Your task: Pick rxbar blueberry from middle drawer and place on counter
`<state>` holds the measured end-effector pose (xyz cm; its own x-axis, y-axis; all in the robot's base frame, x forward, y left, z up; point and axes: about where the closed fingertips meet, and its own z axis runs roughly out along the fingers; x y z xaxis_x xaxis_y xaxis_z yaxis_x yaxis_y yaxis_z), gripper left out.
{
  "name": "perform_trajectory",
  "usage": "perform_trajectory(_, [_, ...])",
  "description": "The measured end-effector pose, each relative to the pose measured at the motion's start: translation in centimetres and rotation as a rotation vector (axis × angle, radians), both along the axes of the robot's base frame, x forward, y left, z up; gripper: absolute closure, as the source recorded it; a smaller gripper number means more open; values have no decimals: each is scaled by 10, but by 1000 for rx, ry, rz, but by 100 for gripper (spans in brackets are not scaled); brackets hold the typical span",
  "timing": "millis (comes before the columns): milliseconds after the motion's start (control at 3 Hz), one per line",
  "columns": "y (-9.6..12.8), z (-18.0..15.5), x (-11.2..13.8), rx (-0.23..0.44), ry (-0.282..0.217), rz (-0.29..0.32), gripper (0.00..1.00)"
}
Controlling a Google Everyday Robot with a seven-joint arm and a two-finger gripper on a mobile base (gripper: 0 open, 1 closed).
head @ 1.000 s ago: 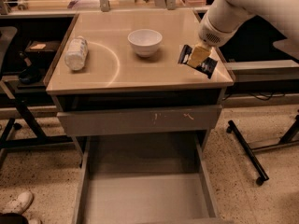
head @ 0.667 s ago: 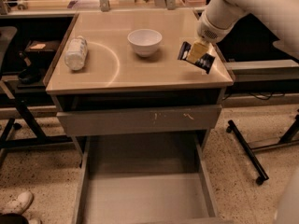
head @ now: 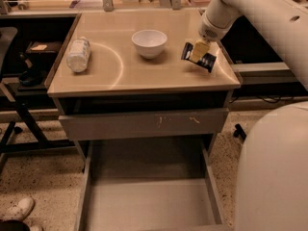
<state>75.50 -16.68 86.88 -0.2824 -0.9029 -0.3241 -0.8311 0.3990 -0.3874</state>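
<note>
My gripper hangs from the white arm over the right side of the tan counter. It is shut on the rxbar blueberry, a dark navy wrapper that sits tilted in the pale fingers, low over the counter and to the right of the bowl. I cannot tell if the bar touches the surface. The middle drawer is pulled out below, and its grey floor shows nothing on it.
A white bowl stands at the counter's middle. A clear plastic bottle lies at the left. A grey drawer front with orange scuffs sits above the open drawer. My white body fills the lower right. A shoe is at the lower left.
My gripper with the bar has moved a little to the left and towards the back over the counter's right side. Bowl, bottle and drawer have not moved.
</note>
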Motion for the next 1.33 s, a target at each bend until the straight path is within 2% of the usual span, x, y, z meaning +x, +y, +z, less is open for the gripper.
perform_trajectory(333, [5,-12,13,-16,7,9,100])
perform_trajectory(1333, [6,-13,14,-16,7,9,36])
